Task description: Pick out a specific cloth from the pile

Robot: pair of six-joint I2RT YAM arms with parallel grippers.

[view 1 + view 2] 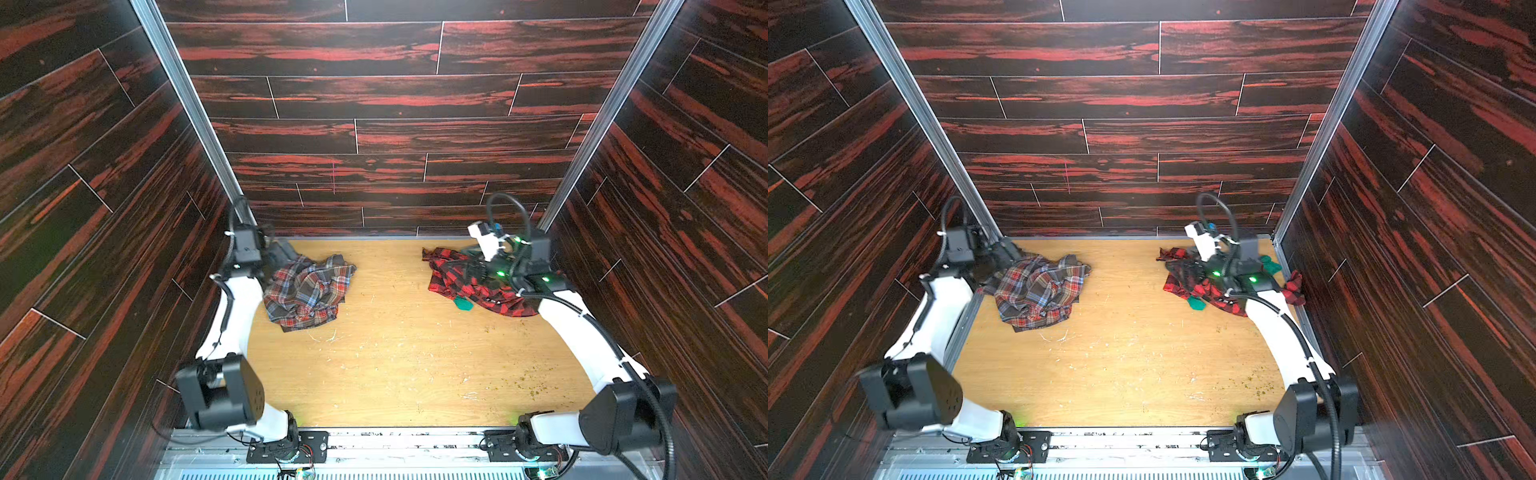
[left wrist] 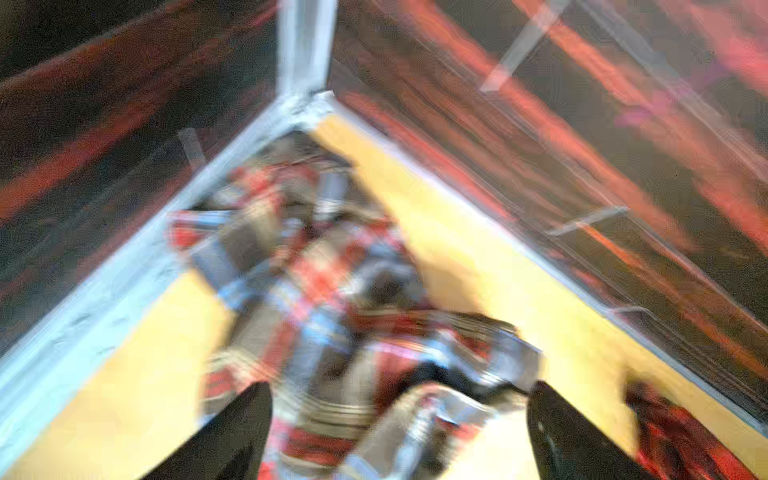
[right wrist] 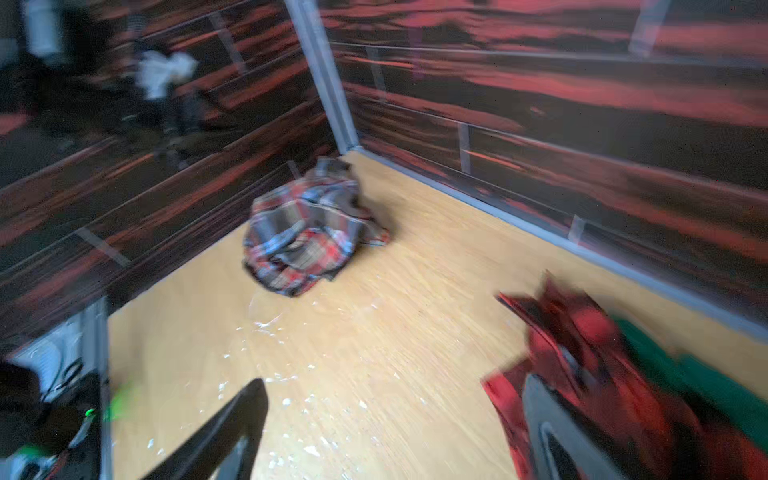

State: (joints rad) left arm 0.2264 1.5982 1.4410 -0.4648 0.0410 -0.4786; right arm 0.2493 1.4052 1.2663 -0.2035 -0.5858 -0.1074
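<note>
**No legible writing in any view**

No word, number, label or brand mark can be read anywhere. The cloth point(image 1: 307, 291) shows only its fine checks. The pile point(image 1: 457, 286) shows only red-and-black squares and a bit of plain green. The walls point(image 1: 374, 95) carry printed wood grain, and the surface point(image 1: 395, 374) has pale scuffs and specks, none forming letters. The left wrist view is too blurred for any small print to be made out.
</note>
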